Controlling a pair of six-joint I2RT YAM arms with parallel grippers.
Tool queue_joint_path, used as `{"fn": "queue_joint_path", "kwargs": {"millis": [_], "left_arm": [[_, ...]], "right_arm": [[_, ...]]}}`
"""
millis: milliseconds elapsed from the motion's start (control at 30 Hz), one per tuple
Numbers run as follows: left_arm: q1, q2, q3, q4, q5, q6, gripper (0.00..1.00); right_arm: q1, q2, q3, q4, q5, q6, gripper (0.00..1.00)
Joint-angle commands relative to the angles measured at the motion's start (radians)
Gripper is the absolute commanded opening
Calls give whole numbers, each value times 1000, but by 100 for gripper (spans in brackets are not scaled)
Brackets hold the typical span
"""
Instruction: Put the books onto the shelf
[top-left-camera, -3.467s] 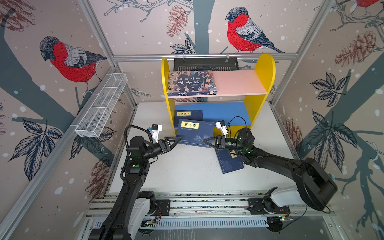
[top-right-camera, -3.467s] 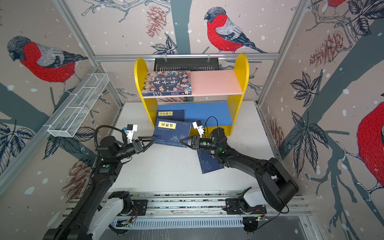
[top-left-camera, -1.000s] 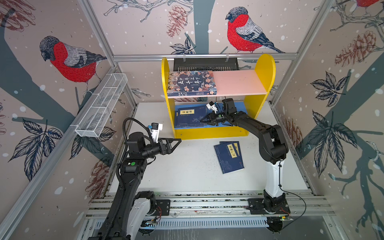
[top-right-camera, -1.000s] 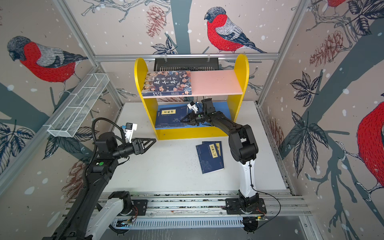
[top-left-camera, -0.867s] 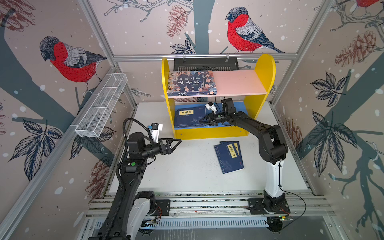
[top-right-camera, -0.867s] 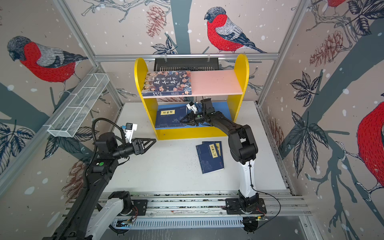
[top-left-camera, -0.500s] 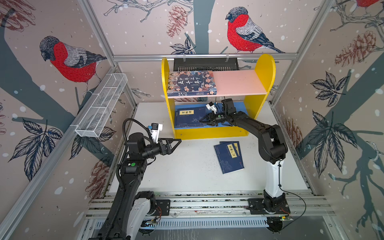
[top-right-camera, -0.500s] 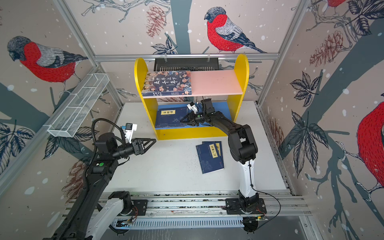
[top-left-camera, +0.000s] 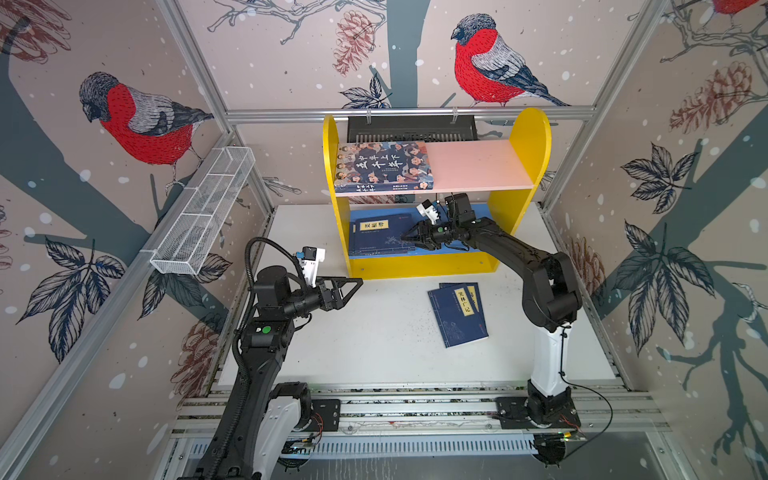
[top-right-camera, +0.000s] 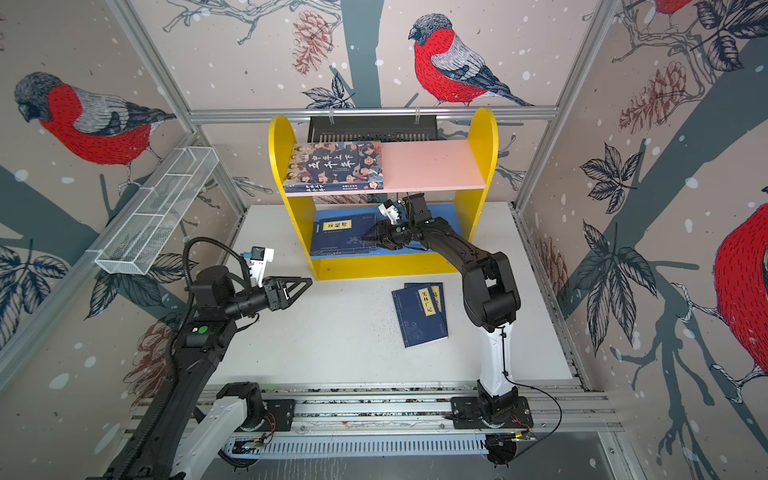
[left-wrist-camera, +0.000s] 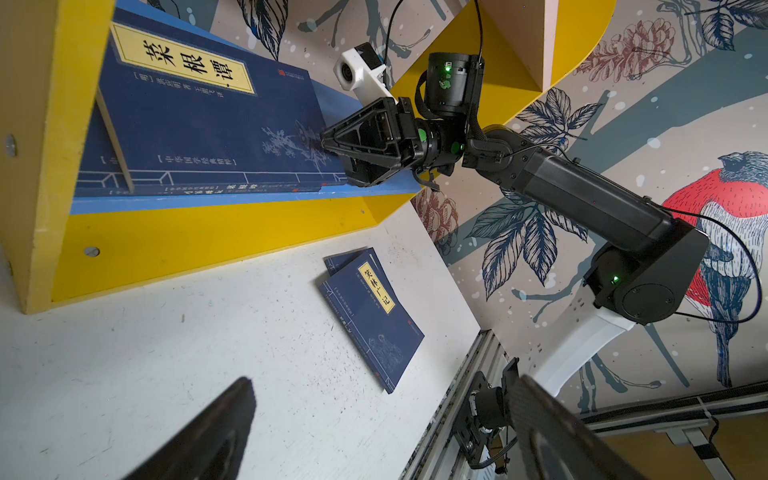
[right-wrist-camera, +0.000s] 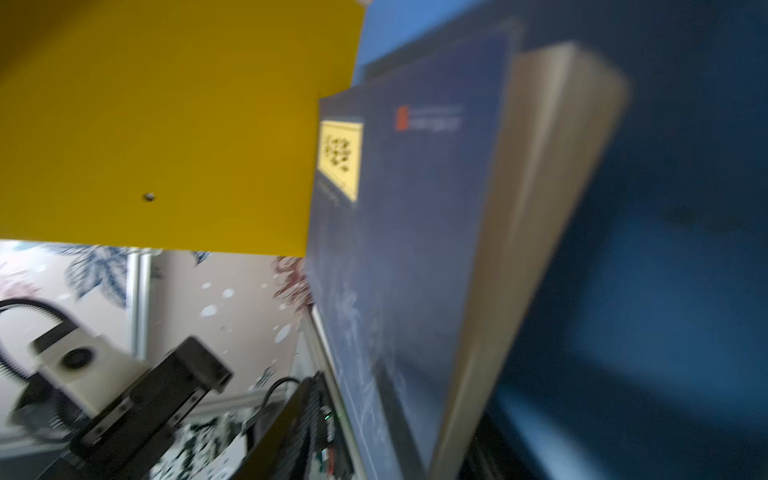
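On the shelf (top-left-camera: 530, 137), the big illustrated book (top-left-camera: 384, 166) lies flat at the left end of the pink upper board (top-left-camera: 478, 166). A stack of navy books (top-left-camera: 380, 235) lies at the left end of the blue lower board (top-left-camera: 486, 212), and two more navy books (top-left-camera: 459, 313) overlap on the tabletop (top-left-camera: 374, 353) toward its right edge. The right gripper (top-left-camera: 405, 240) has its tips at the stack's right edge, pinching or not I cannot tell, while the left gripper (top-left-camera: 355, 286) hangs spread and empty near the tabletop's left edge.
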Motion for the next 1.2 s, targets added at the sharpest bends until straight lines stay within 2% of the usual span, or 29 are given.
{"fn": "queue_joint_path", "kwargs": {"millis": [0, 200, 433, 733, 1167], "left_arm": [[-1, -6, -3, 38, 26, 1, 96], [-1, -6, -1, 25, 12, 25, 96], [-5, 25, 37, -45, -182, 202, 96], [-16, 70, 75, -48, -407, 361, 96], [-35, 95, 11, 37, -600, 473, 93]], "right_arm": [[6, -20, -12, -107, 173, -30, 52], [15, -67, -37, -94, 266, -17, 53], [30, -127, -86, -53, 330, 0, 49], [48, -152, -114, 27, 322, 30, 38], [70, -100, -64, 27, 311, 41, 28]]}}
